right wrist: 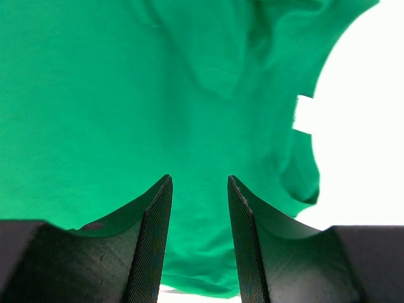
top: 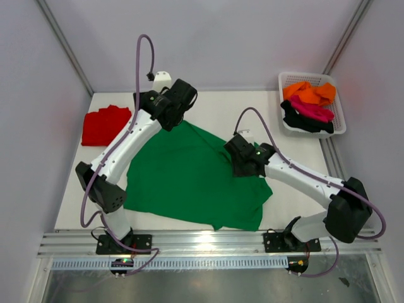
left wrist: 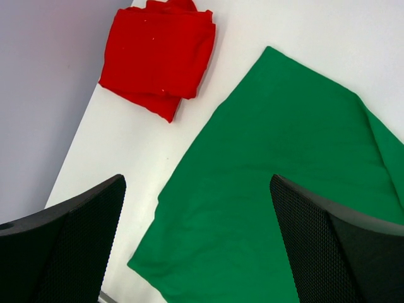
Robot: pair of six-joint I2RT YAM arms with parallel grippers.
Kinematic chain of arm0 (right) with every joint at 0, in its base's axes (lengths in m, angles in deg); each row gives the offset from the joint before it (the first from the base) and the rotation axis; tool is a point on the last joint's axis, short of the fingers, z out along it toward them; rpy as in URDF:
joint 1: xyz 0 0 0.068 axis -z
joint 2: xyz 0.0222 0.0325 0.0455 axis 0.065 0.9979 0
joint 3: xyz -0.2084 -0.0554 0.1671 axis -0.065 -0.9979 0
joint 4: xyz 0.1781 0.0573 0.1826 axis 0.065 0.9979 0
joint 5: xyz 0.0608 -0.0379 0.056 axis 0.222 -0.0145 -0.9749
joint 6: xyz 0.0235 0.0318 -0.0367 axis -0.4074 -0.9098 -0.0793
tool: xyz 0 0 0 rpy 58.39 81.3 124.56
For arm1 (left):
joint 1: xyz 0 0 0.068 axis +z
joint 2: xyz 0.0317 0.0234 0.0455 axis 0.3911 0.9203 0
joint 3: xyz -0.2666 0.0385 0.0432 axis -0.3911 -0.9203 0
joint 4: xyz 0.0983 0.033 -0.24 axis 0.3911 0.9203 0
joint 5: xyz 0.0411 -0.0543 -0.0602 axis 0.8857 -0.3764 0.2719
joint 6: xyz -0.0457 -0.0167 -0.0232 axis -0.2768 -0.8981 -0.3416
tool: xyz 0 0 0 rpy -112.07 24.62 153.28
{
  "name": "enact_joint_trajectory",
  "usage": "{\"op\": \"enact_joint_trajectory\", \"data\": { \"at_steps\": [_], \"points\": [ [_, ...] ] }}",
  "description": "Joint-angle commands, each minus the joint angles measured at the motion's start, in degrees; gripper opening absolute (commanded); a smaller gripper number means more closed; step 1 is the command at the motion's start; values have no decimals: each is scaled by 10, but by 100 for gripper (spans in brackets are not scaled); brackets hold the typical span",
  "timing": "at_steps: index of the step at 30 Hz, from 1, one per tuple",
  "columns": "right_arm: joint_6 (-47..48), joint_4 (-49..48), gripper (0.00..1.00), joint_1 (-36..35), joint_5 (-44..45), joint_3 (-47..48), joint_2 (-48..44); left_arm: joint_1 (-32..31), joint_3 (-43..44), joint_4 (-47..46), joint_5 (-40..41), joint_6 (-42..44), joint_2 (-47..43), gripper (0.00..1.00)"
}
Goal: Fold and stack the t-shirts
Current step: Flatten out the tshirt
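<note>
One bright green t-shirt (top: 189, 183) lies spread across the middle of the tabletop (top: 240, 110), with a folded red t-shirt (top: 104, 125) near its far left corner and orange, magenta and black t-shirts (top: 312, 110) piled in the white mesh basket (top: 341, 120) at the far right. The left fingers (left wrist: 82, 233) stand wide apart and empty above the green shirt's far edge. The right fingers (right wrist: 151, 240), narrowly parted, hover over its right side, gripping nothing.
</note>
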Motion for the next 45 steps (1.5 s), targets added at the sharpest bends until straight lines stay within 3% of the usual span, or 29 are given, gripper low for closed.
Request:
{"op": "enact_joint_trajectory", "data": {
  "at_steps": [1, 5, 24, 45],
  "points": [
    [-4, 50, 45, -18, 74, 46, 56, 1, -2, -1, 1, -22, -16, 99],
    [-7, 61, 45, -42, 147, 74, 122, 1, -1, -1, -5, -22, -16, 99],
    [36, -14, 45, -54, 198, 112, 286, 1, 2, 3, 16, -12, -34, 99],
    [68, -22, 45, -54, 233, 177, 346, 1, -11, -2, 18, -7, -35, 99]
  ]
}}
